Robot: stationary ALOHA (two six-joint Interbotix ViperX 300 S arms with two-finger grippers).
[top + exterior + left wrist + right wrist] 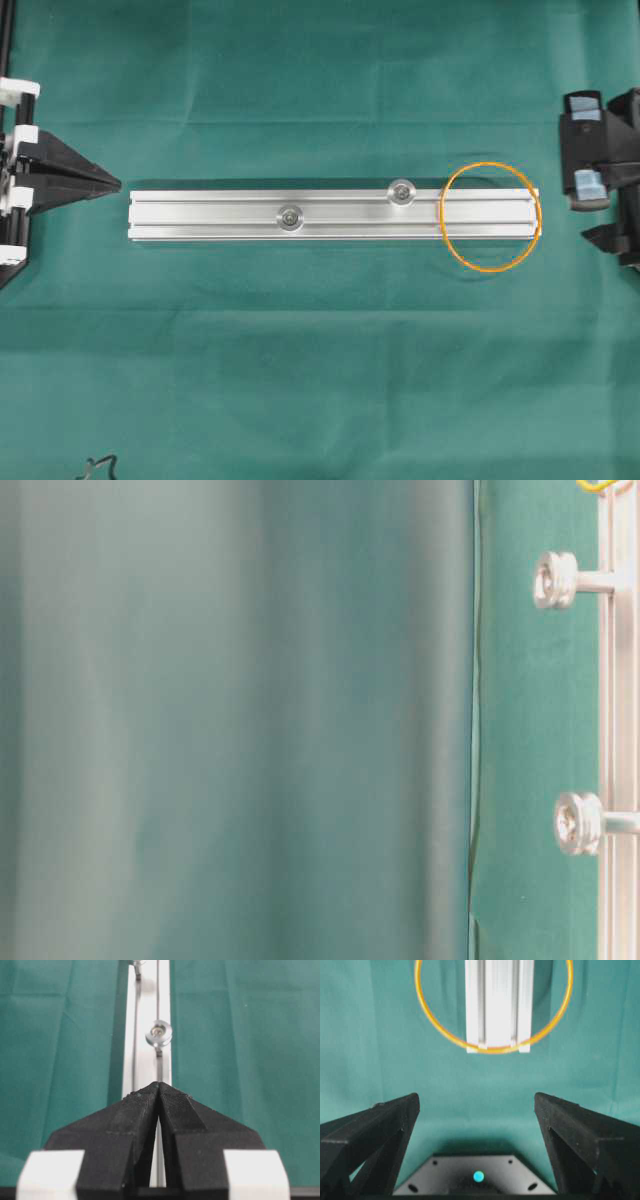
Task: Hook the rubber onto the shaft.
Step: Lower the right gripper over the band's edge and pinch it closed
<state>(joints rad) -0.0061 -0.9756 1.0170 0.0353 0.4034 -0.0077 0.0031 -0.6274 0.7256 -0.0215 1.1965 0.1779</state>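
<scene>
Rubber lies looped over the aluminium rail's 3 o'clock end, untouched. Right end effector is nearer, spread wide, rubber at its 9 o'clock. Left end effector pressed together, far end.

Green cloth covering table, black cable at its lower edge

From my right wrist camera, the rubber loop runs off the top edge and looks soft with blur. The table-level view catches only a yellow sliver of it, and a blurred grey-green surface fills its left. My right pincer is cut by the overhead view's edge.
</scene>
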